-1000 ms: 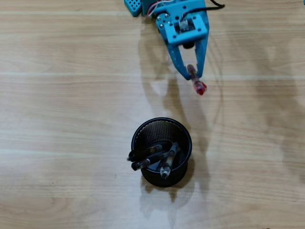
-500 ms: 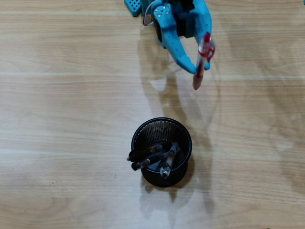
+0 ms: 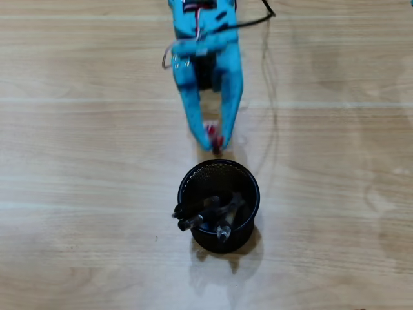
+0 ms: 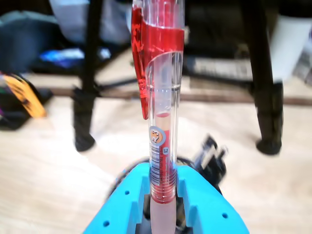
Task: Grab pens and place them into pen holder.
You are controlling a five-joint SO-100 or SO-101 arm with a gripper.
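Standing in holder (image 3: 248,187): three pens (image 3: 205,213); fingers (image 3: 193,119) pinch one red pen (image 4: 162,122).

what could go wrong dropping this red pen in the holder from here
The gripper holds the red pen just short of the pen holder rim in the overhead view; released here, the pen would probably land on the table or clip the rim. Three pens already lean across the opening, so the red one might catch on them and tip out.
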